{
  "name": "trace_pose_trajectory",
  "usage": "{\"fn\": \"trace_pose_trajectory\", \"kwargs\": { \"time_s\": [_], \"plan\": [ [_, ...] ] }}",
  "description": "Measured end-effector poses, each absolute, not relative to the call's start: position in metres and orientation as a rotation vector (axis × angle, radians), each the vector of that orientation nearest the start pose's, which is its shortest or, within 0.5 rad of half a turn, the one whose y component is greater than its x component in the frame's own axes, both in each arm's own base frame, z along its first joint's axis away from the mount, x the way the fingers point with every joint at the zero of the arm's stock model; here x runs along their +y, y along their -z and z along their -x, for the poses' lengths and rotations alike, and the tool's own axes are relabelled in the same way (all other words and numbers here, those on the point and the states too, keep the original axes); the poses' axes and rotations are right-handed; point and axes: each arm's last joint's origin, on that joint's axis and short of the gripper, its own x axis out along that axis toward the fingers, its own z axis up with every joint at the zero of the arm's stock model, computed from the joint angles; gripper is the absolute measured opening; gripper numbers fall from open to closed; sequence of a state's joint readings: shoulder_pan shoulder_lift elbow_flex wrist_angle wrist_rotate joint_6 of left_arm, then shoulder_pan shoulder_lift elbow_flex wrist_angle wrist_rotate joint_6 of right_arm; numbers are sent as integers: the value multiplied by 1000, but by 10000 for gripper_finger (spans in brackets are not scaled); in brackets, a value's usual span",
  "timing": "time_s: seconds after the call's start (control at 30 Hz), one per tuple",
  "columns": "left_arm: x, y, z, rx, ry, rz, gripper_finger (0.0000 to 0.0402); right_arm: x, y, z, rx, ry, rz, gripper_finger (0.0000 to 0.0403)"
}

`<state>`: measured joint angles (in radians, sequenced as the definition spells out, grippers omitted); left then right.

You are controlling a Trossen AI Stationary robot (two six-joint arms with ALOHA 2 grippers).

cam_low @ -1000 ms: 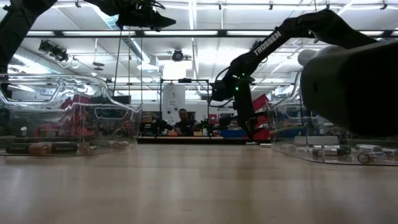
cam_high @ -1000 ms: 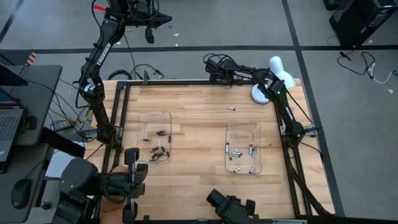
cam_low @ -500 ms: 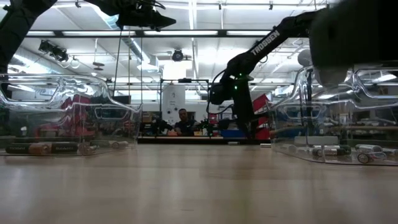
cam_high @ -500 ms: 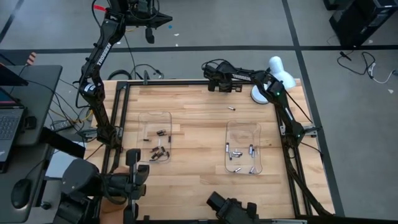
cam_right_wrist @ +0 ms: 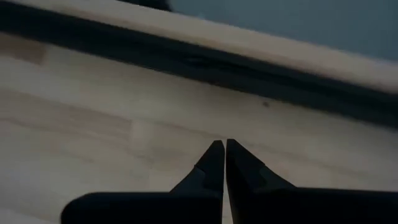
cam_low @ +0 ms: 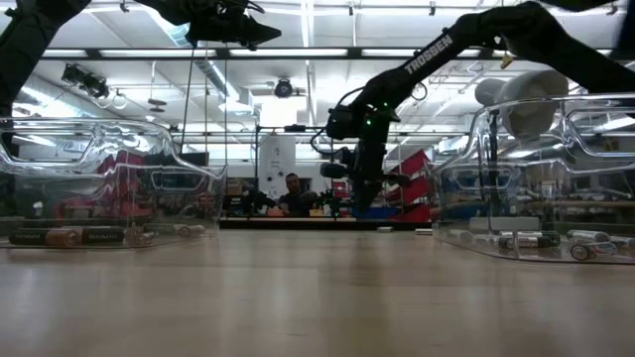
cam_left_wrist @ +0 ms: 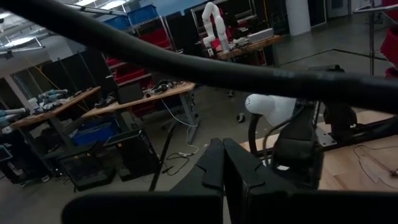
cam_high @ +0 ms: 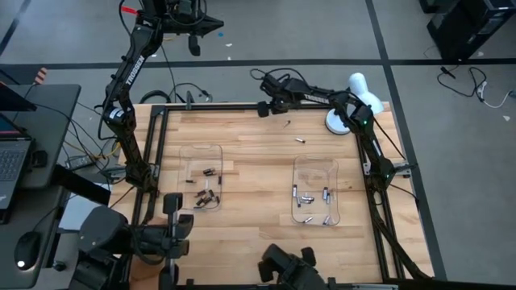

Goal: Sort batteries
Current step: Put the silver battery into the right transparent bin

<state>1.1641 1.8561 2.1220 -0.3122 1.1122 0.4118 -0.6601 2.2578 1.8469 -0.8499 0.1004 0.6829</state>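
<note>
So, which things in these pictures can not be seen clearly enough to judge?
- Loose batteries on the table, high view: too small to tell dark from silver.
- Batteries in the right tray, low view: blurred by the clear wall.
- Left gripper, left wrist view: raised beyond the table, a cable crosses the picture.

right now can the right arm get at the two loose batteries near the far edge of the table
Probably yes: the right gripper hangs by the far rail, shut and empty, with only bare wood between it and the loose batteries.
</note>
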Motion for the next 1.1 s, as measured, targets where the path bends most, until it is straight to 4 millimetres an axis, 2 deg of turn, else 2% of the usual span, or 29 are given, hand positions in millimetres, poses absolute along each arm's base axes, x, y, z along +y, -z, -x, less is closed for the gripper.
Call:
{"fn": "trace_pose_trajectory", "kwargs": {
  "time_s": [0.23, 0.4, 0.63, 0.8, 0.97, 1.1],
  "plan": [
    [351, -475, -180, 19, 9, -319, 0, -293, -178, -377, 857, 1004, -909, 5],
    [351, -475, -180, 17, 20, -313, 0, -295, -180, -380, 867, 927, -813, 5],
    [351, -475, -180, 17, 21, -312, 0, -293, -179, -380, 909, 851, -787, 5],
    [351, -475, -181, 16, 24, -313, 0, -291, -181, -386, 859, 858, -791, 5],
    [351, -474, -181, 19, 24, -305, 0, -289, -184, -394, 826, 827, -709, 5],
    [351, -474, -181, 19, 24, -305, 0, -291, -188, -398, 816, 792, -561, 5]
  ]
}}
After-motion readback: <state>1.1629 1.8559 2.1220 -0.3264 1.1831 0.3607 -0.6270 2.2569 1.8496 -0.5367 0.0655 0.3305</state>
